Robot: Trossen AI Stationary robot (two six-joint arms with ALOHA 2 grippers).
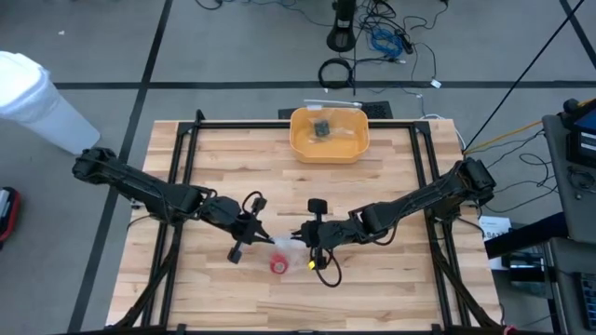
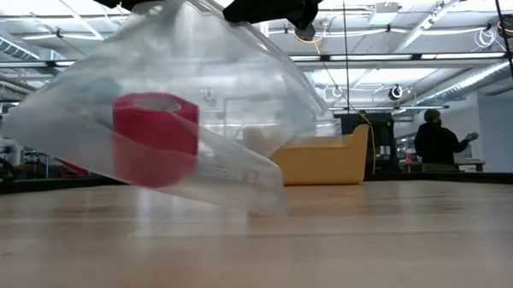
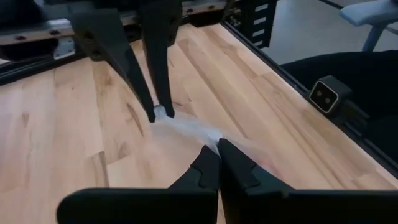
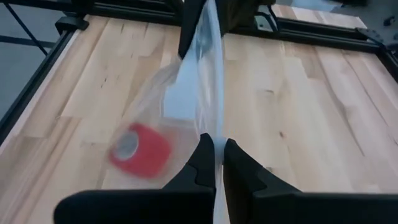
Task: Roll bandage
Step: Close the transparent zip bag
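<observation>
While both your arms reach toward the middle of the table [image 1: 391, 279], each gripper is clamped on the clear plastic bag [image 2: 237, 85], one at either end of its upper edge. Your left gripper [image 3: 217, 149] has its fingers [image 3: 202, 171] pressed together with a fold of the clear film caught between the tips; you can see the other arm's two dark fingers pinching the same film just beyond it. Your right gripper [image 4: 219, 144] is likewise closed down, its fingers [image 4: 239, 162] squeezing a thin band of the plastic that runs up between them to the left arm's fingers.

You have the bag stretched between the two grippers, hanging just over the wood in the low view. The bandage [image 2: 154, 137] is a tight red roll sitting upright inside the bag, low in it. A yellow bin [image 1: 329, 134] sits at the far edge of the table, well apart. In the room behind, a person [image 2: 436, 139] stands at a bench.
</observation>
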